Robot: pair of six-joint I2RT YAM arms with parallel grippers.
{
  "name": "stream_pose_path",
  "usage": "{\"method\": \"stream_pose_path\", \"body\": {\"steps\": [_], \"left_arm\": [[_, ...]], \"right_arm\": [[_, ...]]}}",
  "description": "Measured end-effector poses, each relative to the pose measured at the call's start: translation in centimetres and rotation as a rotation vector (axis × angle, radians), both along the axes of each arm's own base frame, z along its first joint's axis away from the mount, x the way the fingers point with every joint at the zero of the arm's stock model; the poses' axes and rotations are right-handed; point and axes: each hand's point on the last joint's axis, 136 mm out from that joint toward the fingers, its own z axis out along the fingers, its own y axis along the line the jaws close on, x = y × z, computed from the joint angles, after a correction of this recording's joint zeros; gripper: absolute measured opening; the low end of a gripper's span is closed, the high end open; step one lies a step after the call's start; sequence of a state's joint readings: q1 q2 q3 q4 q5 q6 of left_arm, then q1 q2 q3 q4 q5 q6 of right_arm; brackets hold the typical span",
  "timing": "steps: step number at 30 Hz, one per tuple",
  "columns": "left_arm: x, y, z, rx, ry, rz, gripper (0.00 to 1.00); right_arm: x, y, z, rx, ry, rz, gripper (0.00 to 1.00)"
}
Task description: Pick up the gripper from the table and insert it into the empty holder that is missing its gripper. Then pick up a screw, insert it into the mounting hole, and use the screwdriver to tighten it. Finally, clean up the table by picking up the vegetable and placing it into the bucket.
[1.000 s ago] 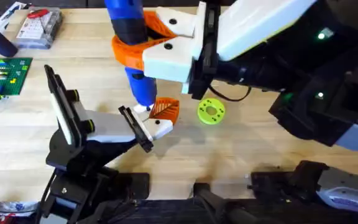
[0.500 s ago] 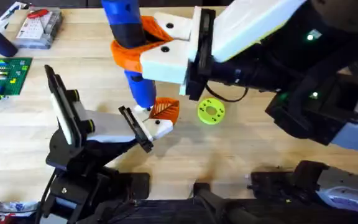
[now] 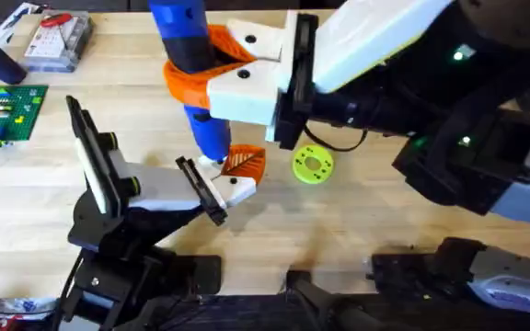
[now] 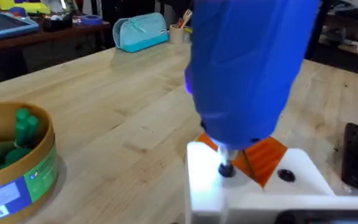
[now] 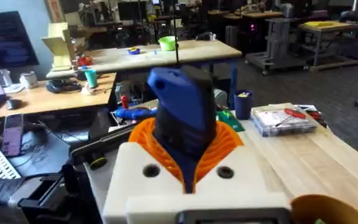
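The blue screwdriver (image 3: 191,64) stands nearly upright with my right gripper (image 3: 196,72) shut on its handle, orange pads on either side of it (image 5: 182,118). Its white tip (image 3: 212,158) presses down on the white holder (image 3: 233,188) at the tip of the black arm at the lower left. The small orange gripper (image 3: 244,163) sits in that holder. In the left wrist view a dark screw (image 4: 227,169) lies right under the screwdriver (image 4: 247,68), in the holder (image 4: 204,186), beside the orange gripper (image 4: 266,158). My left gripper is this holder, and it is closed.
A lime-green round piece (image 3: 313,165) lies on the table (image 3: 385,221) just right of the holder. A round bucket (image 4: 39,171) holds green items (image 4: 20,134). A green brick plate (image 3: 3,115) and a clear parts box (image 3: 58,41) sit at the far left.
The right arm and the screwdriver shifted slightly left a second ago and have held still since. The holder and the orange gripper have not moved.
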State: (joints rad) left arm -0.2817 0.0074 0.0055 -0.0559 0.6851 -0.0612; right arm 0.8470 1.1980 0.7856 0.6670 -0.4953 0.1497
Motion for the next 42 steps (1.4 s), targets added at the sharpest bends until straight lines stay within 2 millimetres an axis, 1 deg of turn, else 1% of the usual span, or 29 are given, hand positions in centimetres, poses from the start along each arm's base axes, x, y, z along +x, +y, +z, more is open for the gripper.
{"method": "stream_pose_path", "body": {"steps": [22,24,27,32,34,36,38,42], "left_arm": [[0.0,0.0,0.0,-0.001,0.001,0.0,0.014],[0.0,0.0,0.0,-0.001,0.001,0.001,0.014],[0.0,0.0,0.0,-0.001,0.001,0.001,0.014],[0.0,0.0,0.0,-0.001,0.002,0.0,0.014],[0.0,0.0,0.0,-0.001,0.002,0.0,0.014],[0.0,0.0,0.0,-0.001,0.002,0.0,0.014],[0.0,0.0,0.0,-0.001,0.002,0.001,0.014],[0.0,0.0,0.0,-0.001,0.002,0.001,0.014]], "right_arm": [[0.0,0.0,0.1,0.006,-0.004,0.0,0.034],[-0.1,-0.1,0.7,0.029,-0.023,0.0,0.034],[-0.2,-0.7,2.4,0.09,-0.076,-0.007,0.034],[-0.3,-2.9,5.7,0.174,-0.157,-0.045,0.033],[-0.2,-3.6,6.3,0.183,-0.168,-0.062,0.035],[0.3,-3.9,5.9,0.164,-0.153,-0.076,0.035],[1.1,-3.9,4.8,0.128,-0.12,-0.09,0.034],[3.9,-4.9,2.3,0.045,-0.043,-0.162,0.034]]}}
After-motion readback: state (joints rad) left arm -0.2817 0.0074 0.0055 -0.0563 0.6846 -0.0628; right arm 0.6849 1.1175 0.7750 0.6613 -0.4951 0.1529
